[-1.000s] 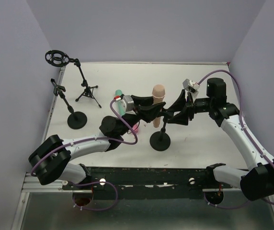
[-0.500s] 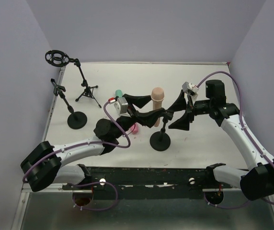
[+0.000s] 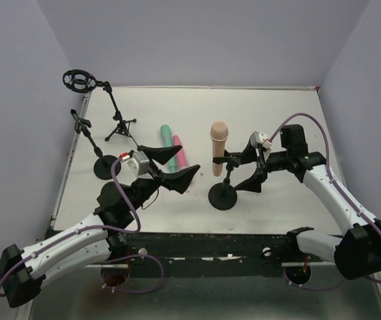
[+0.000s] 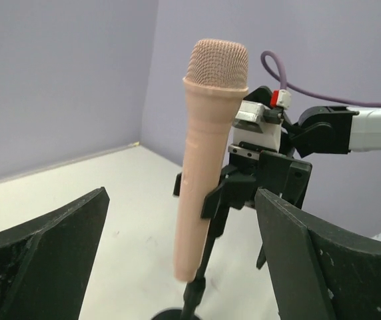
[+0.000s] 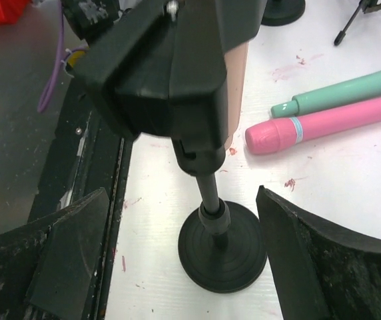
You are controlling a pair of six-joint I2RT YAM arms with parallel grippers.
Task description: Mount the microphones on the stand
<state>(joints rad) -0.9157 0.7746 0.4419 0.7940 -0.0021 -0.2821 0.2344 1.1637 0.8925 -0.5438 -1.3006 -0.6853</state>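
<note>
Because the right claw (image 3: 237, 172) is seen from above spread wide just beside the stand (image 3: 222, 197), it might be tipped by a bump. The peach microphone (image 3: 219, 137) is held upright there, between both empty claws; the left claw (image 3: 188, 160) is wide too.

From the left wrist, it is seen gripped by the clip (image 4: 237, 187).

From the right wrist, the pink microphone (image 5: 324, 123) and teal microphone (image 5: 350, 90) are seen lying beyond the stand.

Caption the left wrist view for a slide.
Peach microphone held in the stand clip, framed by the left arm's open jaws.
</note>
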